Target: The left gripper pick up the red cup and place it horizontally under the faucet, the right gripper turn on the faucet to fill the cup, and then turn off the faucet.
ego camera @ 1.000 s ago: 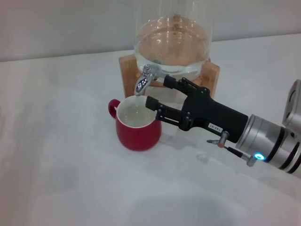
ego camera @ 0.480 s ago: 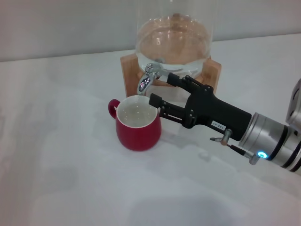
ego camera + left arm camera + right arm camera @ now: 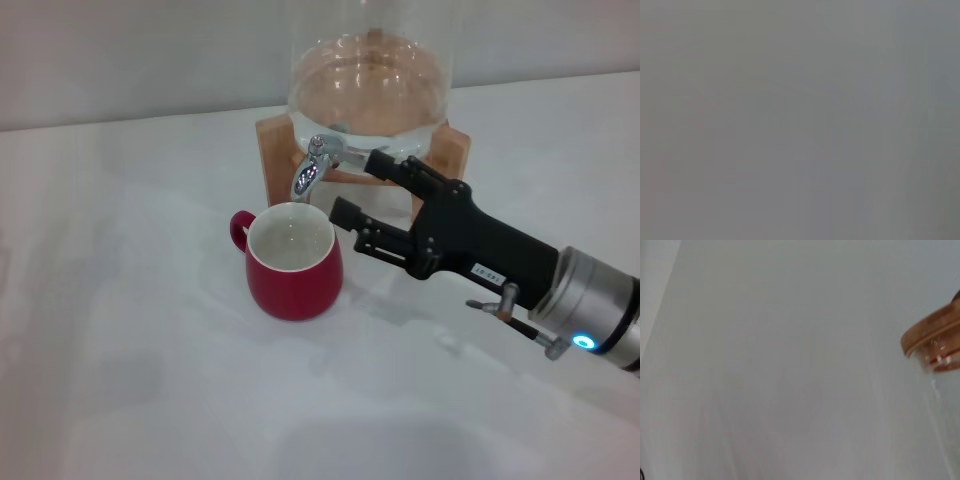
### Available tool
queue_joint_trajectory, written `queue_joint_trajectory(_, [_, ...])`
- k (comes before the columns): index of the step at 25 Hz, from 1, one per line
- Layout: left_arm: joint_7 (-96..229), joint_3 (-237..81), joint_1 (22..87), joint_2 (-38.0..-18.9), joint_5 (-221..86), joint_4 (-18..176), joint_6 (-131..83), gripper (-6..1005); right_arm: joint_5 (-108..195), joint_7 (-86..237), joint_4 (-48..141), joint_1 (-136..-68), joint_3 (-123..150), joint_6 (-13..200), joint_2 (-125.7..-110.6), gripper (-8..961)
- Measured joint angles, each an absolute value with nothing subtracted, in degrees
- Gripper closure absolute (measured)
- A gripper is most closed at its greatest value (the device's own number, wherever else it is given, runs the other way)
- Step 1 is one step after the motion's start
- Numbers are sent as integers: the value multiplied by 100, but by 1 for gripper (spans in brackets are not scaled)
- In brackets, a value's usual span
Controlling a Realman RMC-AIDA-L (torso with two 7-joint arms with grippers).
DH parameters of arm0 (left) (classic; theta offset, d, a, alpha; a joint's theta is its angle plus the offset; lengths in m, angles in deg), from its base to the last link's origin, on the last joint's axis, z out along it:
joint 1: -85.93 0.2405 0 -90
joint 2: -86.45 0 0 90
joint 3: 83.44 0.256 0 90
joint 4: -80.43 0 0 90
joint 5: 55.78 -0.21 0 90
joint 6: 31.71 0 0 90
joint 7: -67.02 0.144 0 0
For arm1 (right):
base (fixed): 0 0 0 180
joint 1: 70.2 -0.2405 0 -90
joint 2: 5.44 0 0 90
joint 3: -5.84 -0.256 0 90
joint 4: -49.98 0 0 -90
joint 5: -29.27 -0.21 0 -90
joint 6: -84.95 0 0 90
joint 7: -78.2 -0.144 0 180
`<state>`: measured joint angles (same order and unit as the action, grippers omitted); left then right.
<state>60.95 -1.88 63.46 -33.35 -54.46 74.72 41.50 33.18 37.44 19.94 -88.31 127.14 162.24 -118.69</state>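
Note:
The red cup [image 3: 293, 267] stands upright on the white table, handle to the left, white inside showing, just below the spout of the chrome faucet [image 3: 313, 166]. That faucet juts from a clear glass dispenser [image 3: 366, 85] on a wooden stand [image 3: 270, 150]. My right gripper [image 3: 360, 185] is open, its fingers [image 3: 400, 172] pointing left, a short way right of the faucet and the cup and touching neither. No water stream shows at the spout. The left gripper is out of view; the left wrist view is plain grey.
The white table [image 3: 130, 350] spreads left of and in front of the cup. In the right wrist view only a wooden lid rim on glass [image 3: 935, 337] appears against a pale wall.
My right gripper has drawn back to the right and slightly up, away from the faucet lever. The thin stream seen a second ago has stopped. The cup stays put.

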Motion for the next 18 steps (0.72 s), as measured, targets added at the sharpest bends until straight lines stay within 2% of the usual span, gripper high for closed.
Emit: queue_joint_trajectory(18, [6095, -188, 6386, -3334, -5446, 7472, 4150, 374, 3324, 3739, 2070, -8757, 11630, 16140, -11643, 85])
